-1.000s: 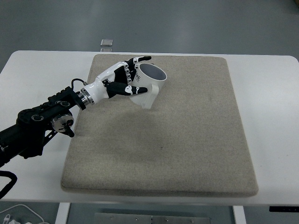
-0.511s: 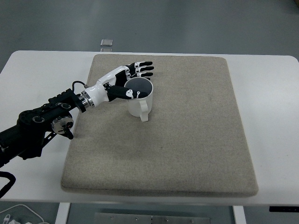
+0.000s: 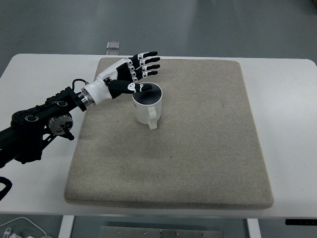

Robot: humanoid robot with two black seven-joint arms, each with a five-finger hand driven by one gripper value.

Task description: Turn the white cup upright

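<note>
Left hand (image 3: 130,74) above upright white cup (image 3: 147,106)

A white rectangular table (image 3: 290,114) with rounded corners stands on a grey floor (image 3: 223,25). Most of its top is covered by a large beige square fabric mat (image 3: 198,148), which lies flat and reaches nearly to the near edge. On the mat, towards its far left corner, a white ceramic cup (image 3: 146,106) stands upright, with its handle turned towards the near side.
</note>
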